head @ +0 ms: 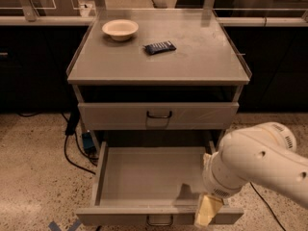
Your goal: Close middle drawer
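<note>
So the middle drawer point(144, 177) is pulled way out of the cabinet point(202, 57), sticking out toward the camera, and there's nothing in it, just bare grey floor. Its low front panel runs along the bottom edge of the view, with the small dark handle point(160, 221) in the centre.

The gripper point(207, 211) is down at the front right corner of that drawer, right at the front panel. From here it shows as one pale cream piece pointing down, hanging off the end of the fat white arm point(255, 162) that comes in from the right. Honestly I can't tell whether it's spread or pressed together, and it doesn't seem to be carrying anything. It overlaps the top edge of the front panel, but I can't say for sure whether it's actually touching it or just hanging in front of it. It's well to the right of the handle.

Above, the upper drawer point(120, 115) sits pushed in, its own dark handle point(159, 115) in the middle. On top of the cabinet there's a cream bowl point(120, 29) toward the back left and a dark blue packet point(160, 47) just right of it, apart from the bowl. Black cables point(72, 148) trail over the speckled floor point(33, 177) on the left.
</note>
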Controlling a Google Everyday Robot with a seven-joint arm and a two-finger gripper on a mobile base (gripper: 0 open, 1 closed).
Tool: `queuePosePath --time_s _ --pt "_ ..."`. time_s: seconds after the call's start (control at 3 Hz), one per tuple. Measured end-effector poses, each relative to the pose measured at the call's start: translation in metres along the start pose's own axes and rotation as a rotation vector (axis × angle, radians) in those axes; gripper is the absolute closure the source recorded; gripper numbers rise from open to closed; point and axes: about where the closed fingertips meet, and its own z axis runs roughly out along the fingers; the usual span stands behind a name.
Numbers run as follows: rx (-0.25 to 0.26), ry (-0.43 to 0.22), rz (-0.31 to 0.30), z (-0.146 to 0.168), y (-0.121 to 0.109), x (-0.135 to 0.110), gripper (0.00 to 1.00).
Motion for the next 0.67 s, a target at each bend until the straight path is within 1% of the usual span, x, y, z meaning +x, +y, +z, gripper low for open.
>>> queuePosePath --time_s 0.33,0.67 --pt "-0.009 0.029 0.02 0.033 0.018 0.009 0.0" --pt "0.0 0.053 0.047 0.067 0.036 0.017 0.0"
